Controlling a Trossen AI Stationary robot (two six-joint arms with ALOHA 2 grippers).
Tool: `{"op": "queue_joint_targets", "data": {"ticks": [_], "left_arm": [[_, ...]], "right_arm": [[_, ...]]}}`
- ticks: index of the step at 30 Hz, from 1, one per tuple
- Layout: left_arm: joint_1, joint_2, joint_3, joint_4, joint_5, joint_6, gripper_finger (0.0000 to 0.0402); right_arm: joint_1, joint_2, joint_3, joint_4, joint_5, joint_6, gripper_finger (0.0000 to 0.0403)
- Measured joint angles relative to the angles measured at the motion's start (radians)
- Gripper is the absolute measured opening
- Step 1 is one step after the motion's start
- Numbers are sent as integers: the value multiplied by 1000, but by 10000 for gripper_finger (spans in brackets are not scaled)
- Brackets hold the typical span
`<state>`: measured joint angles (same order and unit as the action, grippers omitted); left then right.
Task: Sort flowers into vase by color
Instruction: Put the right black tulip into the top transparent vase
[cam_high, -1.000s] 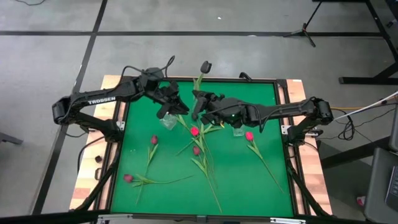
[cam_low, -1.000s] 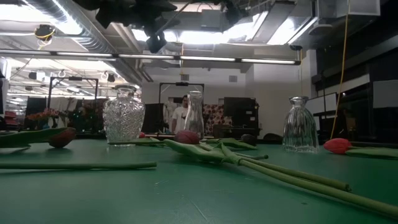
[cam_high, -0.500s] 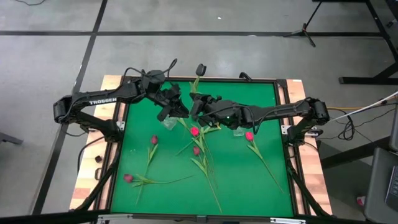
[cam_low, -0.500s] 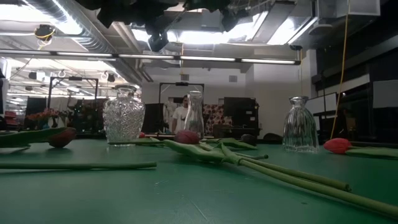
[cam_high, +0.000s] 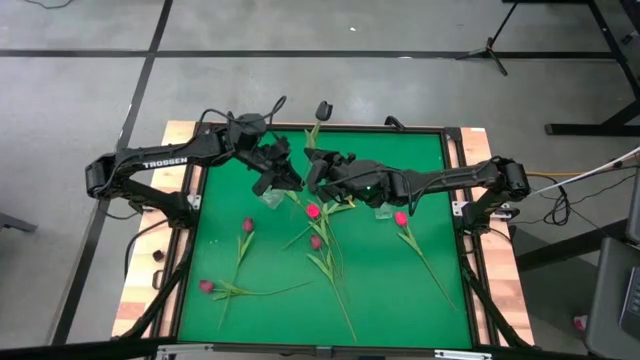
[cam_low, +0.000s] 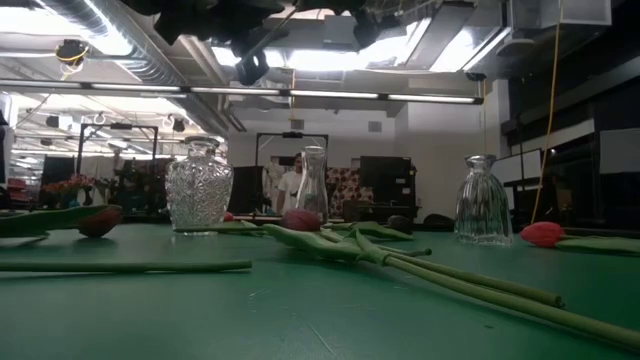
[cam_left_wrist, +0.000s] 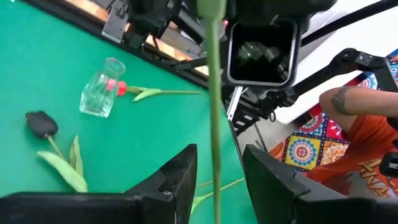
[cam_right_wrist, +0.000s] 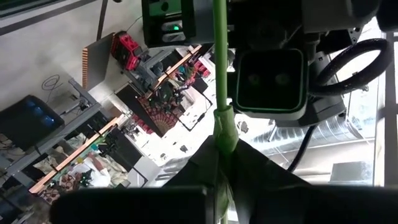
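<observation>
3 vases (cam_low: 199, 188), 7 tulips (cam_high: 313, 211)

I see a bright green table mat (cam_high: 380, 270) framed by pale wood, with pink-red tulip heads (cam_high: 313, 211) on green stems scattered across it and one near-black head (cam_high: 323, 108) at the far edge. Both arms are black, the left one lettered in white (cam_high: 163, 164), and the vases are clear glass, one with a cut, knobbly pattern (cam_low: 198, 188). Past the table edge I catch an orange sleeve (cam_left_wrist: 367, 140) and a rug patterned in red, blue and yellow (cam_left_wrist: 303, 151).
</observation>
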<state>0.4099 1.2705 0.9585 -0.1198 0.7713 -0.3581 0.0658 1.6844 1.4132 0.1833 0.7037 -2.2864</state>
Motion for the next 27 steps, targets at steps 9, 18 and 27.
{"op": "queue_joint_targets", "data": {"ticks": [9, 18, 27], "left_arm": [[0, 6, 0, -34, -1, 20, 128], [0, 6, 0, -85, -1, 39, 119], [0, 6, 0, -85, 0, 55, 63]], "right_arm": [[0, 0, 0, 0, -42, 0, 26], [0, 0, 0, 0, -42, -1, 26], [0, 0, 0, 0, -60, -1, 26]]}}
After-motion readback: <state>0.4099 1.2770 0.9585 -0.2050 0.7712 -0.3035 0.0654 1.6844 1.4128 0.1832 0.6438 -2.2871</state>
